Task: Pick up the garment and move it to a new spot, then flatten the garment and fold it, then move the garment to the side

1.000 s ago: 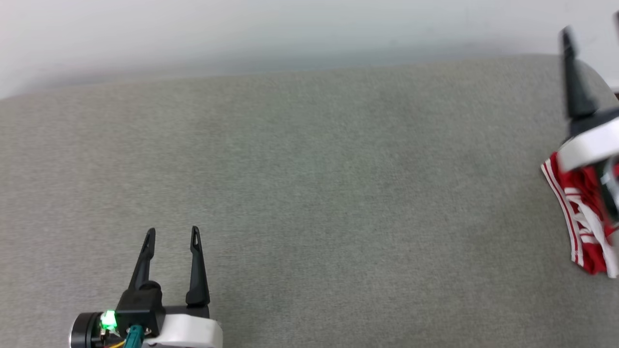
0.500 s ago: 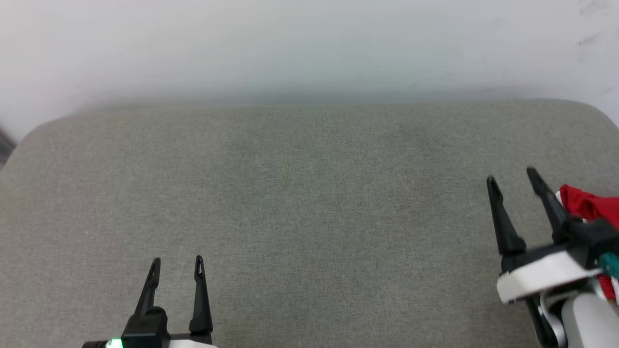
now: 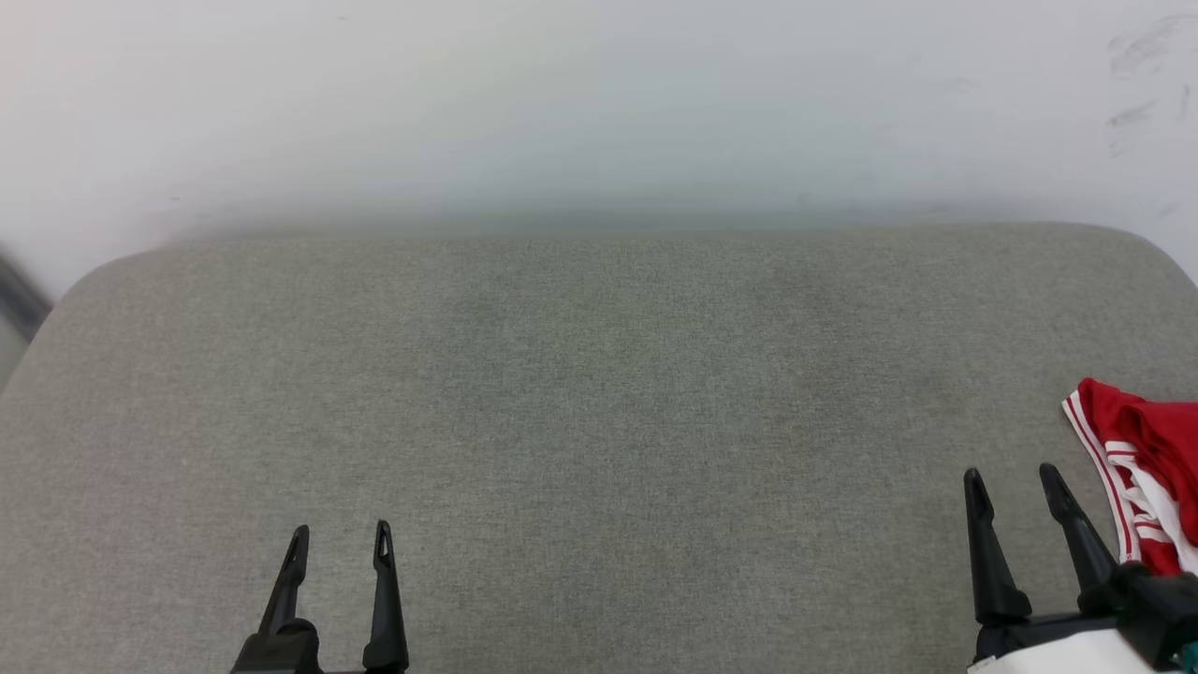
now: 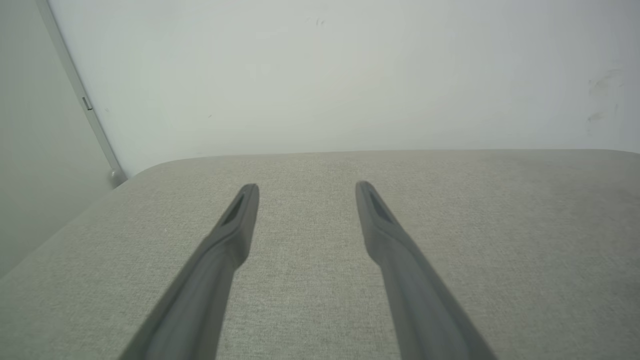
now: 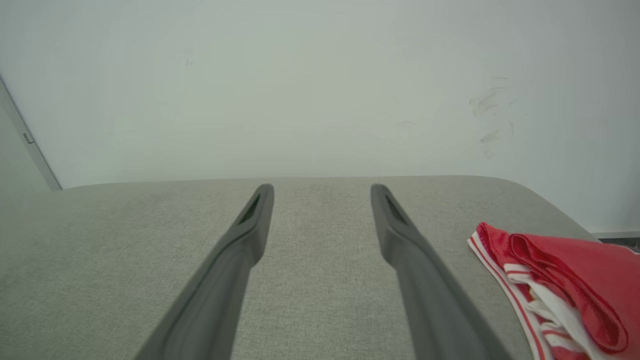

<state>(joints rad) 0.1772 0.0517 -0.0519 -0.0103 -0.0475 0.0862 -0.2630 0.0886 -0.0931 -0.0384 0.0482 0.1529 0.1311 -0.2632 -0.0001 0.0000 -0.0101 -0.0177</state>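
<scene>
The bunched garment (image 3: 1146,440) lies just right of the right end effector (image 3: 1011,473), spread wide and empty.

A grey cloth-covered table top with rounded far corners lies before a plain white wall (image 3: 599,103), which bears a few dark scuff marks (image 3: 1134,41) toward its right (faint smudges), while a pale narrow strip (image 4: 80,95) slants down at the left.
</scene>
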